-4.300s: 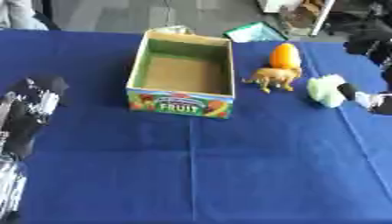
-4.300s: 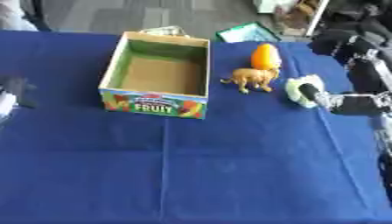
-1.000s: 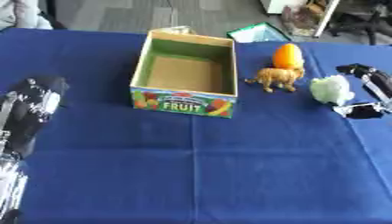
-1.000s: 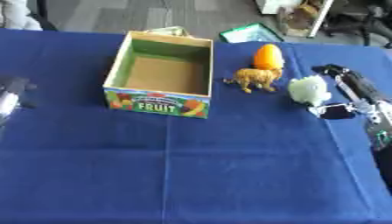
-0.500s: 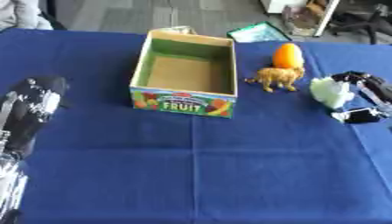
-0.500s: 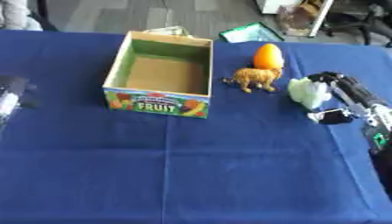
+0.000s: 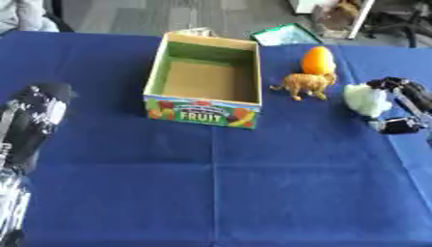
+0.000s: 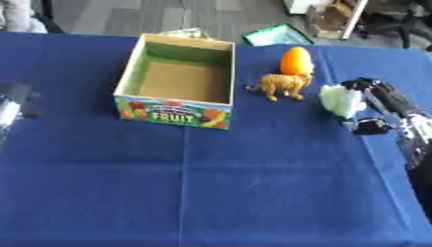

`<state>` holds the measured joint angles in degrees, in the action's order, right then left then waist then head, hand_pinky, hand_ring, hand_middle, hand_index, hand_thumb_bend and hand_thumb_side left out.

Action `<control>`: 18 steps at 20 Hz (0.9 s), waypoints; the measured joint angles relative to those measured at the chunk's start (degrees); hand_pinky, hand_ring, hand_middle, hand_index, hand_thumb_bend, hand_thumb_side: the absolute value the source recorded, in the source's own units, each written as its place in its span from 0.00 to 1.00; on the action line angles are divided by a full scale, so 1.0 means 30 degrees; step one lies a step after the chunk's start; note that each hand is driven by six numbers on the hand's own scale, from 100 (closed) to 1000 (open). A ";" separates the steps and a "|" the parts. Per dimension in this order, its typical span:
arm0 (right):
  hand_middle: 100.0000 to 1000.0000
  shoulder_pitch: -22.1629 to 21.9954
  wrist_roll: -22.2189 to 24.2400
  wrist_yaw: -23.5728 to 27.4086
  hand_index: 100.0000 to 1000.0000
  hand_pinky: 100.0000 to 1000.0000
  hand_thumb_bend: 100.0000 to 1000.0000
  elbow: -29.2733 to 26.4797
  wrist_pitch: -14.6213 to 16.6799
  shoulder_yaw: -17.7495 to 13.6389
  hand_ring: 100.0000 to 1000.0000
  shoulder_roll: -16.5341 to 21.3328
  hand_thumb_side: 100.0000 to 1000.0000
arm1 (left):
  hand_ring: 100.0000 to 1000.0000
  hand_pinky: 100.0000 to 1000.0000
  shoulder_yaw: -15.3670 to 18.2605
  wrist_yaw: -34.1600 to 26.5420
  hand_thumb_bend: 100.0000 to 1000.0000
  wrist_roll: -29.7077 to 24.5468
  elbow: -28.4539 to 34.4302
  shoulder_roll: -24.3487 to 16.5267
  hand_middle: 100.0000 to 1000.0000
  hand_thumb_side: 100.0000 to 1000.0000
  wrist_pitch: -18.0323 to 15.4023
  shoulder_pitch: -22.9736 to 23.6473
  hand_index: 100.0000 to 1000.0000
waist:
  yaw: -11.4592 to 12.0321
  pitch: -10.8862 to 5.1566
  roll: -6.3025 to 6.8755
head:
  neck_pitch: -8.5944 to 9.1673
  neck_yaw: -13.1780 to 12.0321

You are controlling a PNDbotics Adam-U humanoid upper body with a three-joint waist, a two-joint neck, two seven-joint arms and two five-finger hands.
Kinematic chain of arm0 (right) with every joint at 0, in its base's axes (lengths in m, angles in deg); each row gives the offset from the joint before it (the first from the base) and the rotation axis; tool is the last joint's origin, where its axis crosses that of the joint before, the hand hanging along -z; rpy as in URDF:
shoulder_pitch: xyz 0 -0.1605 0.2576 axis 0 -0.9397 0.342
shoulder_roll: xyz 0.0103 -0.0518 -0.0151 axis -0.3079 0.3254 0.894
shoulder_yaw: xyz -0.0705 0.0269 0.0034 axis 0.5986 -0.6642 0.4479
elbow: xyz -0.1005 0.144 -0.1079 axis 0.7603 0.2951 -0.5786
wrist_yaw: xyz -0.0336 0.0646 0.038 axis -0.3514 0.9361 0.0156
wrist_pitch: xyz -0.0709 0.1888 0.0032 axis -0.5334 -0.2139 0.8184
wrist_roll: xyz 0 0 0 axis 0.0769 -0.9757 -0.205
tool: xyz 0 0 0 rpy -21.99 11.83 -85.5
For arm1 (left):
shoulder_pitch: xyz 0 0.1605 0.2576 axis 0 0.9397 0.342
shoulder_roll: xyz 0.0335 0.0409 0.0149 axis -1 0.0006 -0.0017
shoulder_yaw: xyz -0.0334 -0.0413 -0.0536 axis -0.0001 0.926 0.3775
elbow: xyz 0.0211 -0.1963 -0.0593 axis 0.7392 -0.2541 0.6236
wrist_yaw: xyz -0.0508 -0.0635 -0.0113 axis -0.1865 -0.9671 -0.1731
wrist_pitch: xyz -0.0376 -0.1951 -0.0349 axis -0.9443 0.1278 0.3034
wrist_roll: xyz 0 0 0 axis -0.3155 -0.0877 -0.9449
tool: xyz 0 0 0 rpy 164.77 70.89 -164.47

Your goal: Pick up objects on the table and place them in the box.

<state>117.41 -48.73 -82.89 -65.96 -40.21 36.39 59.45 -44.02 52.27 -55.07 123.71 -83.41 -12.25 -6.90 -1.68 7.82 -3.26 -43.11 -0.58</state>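
An open cardboard box [image 7: 206, 111] with FRUIT printed on its front stands left of the middle, and nothing shows inside it. To its right are an orange rounded object [image 7: 317, 60] and, just in front of it, a small brown toy lion [image 7: 305, 84]. Further right lies a pale green-white lump [image 7: 366, 100]. My right hand [image 7: 403, 102] reaches in from the right edge and cups this lump. Its fingers lie along the lump's top right, and the thumb [image 7: 395, 126] sits just below it, slightly apart. My left hand [image 7: 35, 116] hovers at the left edge, far from the objects.
A blue cloth [image 7: 219, 193] covers the table and shows fold creases. A green flat item [image 7: 287, 34] lies at the far edge behind the box. A scrap of paper [image 7: 195, 31] sticks up at the box's back. Chairs and clutter stand on the floor beyond.
My right hand has moved down from a spread pose beside the pale lump to cup it, with fingers now on its top right. The objects, box and left arm have not moved.
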 measured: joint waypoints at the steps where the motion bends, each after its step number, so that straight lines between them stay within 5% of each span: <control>1: 0.71 0.0000 -0.0316 -0.0181 0.86 0.71 0.33 0.0000 -0.0281 -0.0001 0.76 0.0000 0.00 | 0.72 0.55 0.0000 0.0000 0.24 0.0000 0.0000 0.0000 0.52 0.41 0.0000 0.0000 0.63 | 0.0001 0.0000 0.0001 | -0.0001 0.0000; 7: 0.70 0.0000 -0.1527 -0.1525 0.85 0.67 0.34 0.0002 -0.1315 0.0002 0.72 -0.0001 0.00 | 0.72 0.55 0.0000 0.0000 0.24 0.0000 0.0000 0.0000 0.52 0.41 0.0000 0.0000 0.63 | 0.0001 0.0000 0.0001 | -0.0048 -0.0006; 13: 0.50 0.0001 -0.2186 -0.2826 0.70 0.54 0.33 0.0002 -0.1582 0.0003 0.56 -0.0031 0.00 | 0.72 0.55 0.0000 0.0000 0.23 -0.0001 0.0000 0.0000 0.52 0.41 -0.0001 0.0000 0.63 | 0.0001 0.0002 0.0037 | -0.0052 -0.0021; 18: 0.38 0.0001 -0.2665 -0.3250 0.57 0.46 0.22 0.0006 -0.1580 0.0002 0.48 -0.0124 0.00 | 0.72 0.55 0.0000 0.0000 0.23 -0.0001 0.0000 0.0000 0.52 0.41 -0.0001 0.0000 0.63 | -0.0003 0.0011 0.0051 | -0.0052 -0.0028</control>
<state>117.42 -56.73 -92.64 -65.94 -44.96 36.39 59.08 -44.02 52.27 -55.08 123.71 -83.41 -12.25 -6.90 -1.69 7.85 -3.11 -43.27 -0.67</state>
